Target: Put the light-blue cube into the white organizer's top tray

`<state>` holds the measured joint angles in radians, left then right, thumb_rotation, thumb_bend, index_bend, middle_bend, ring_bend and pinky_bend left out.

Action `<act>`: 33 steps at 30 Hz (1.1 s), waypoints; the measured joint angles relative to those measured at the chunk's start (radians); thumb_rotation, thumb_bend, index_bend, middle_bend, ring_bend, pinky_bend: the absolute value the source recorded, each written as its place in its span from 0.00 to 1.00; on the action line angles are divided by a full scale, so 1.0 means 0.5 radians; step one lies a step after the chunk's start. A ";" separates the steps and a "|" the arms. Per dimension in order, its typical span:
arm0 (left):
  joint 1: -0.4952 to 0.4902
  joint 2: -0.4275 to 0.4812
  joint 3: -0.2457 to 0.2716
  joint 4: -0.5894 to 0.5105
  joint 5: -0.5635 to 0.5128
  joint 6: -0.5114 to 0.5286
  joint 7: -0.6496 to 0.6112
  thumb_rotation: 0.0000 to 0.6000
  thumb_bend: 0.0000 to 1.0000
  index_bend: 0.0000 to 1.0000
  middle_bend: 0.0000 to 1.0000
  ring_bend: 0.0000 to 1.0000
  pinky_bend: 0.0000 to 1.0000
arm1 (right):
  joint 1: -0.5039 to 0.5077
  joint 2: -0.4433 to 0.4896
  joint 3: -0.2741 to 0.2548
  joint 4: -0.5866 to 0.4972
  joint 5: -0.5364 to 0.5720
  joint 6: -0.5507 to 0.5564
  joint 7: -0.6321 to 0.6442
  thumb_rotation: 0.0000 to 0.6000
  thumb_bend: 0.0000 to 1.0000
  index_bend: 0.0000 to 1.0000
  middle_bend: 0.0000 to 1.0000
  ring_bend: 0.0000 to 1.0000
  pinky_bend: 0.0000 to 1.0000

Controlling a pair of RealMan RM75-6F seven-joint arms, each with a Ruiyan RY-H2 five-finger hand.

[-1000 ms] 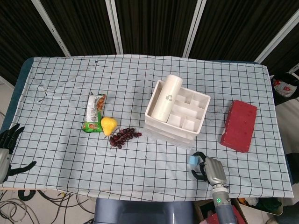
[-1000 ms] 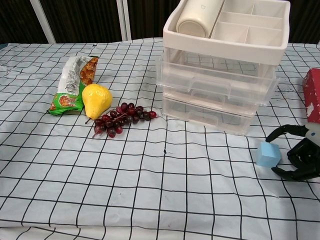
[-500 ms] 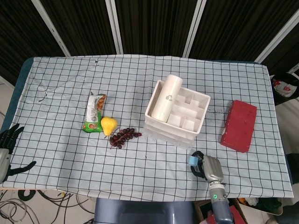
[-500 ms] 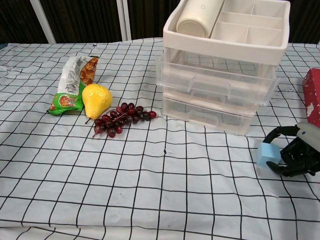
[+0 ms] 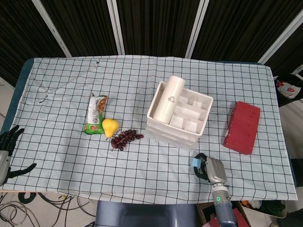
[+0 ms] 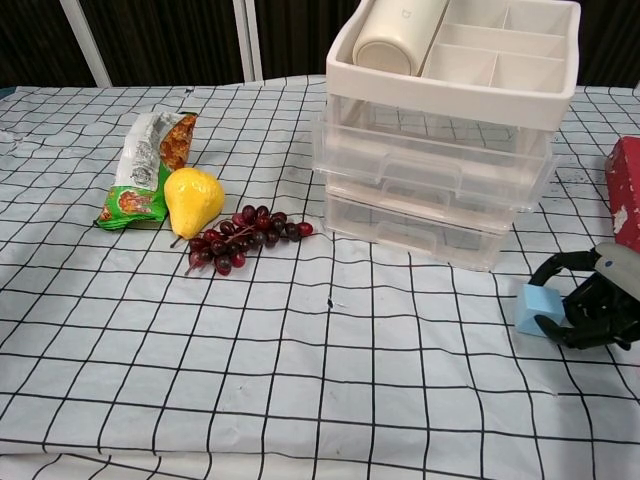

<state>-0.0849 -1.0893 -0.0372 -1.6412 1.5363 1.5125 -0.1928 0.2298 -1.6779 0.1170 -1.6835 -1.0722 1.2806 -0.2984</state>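
Note:
The light-blue cube sits on the checked cloth in front of the white organizer, toward its right. My right hand is at the cube's right side. Its dark fingers arc over the far side and its thumb presses the near face, so the cube is pinched between them. The organizer's top tray has open compartments, and a white cylinder lies in its left part. My left hand hangs at the table's left edge, fingers spread, holding nothing.
A red block lies right of the organizer, close to my right hand. Left of centre are a yellow pear, a bunch of dark grapes and a snack packet.
My right hand has slid left toward the cube and its thumb has closed in from an open curl onto the cube's near face. The cube has barely moved. The left hand is still.

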 measured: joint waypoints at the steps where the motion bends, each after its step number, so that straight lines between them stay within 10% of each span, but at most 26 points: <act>1: 0.000 0.000 0.001 -0.001 0.000 0.000 0.000 1.00 0.02 0.00 0.00 0.00 0.00 | -0.004 0.010 -0.008 -0.020 -0.016 0.003 0.007 1.00 0.47 0.52 0.87 0.89 0.77; 20: 0.002 -0.015 0.006 0.001 0.020 0.012 0.032 1.00 0.02 0.00 0.00 0.00 0.00 | -0.202 0.716 -0.224 -0.959 -0.849 0.336 0.358 1.00 0.47 0.54 0.87 0.89 0.77; 33: 0.001 -0.015 -0.008 0.007 0.010 0.022 0.013 1.00 0.02 0.00 0.00 0.00 0.00 | -0.051 0.622 -0.022 -1.086 -0.765 0.254 0.064 1.00 0.47 0.54 0.87 0.89 0.77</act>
<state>-0.0843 -1.0971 -0.0411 -1.6378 1.5411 1.5233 -0.1864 0.2041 -1.3670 0.1061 -2.2267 -1.4549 1.4076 -0.2663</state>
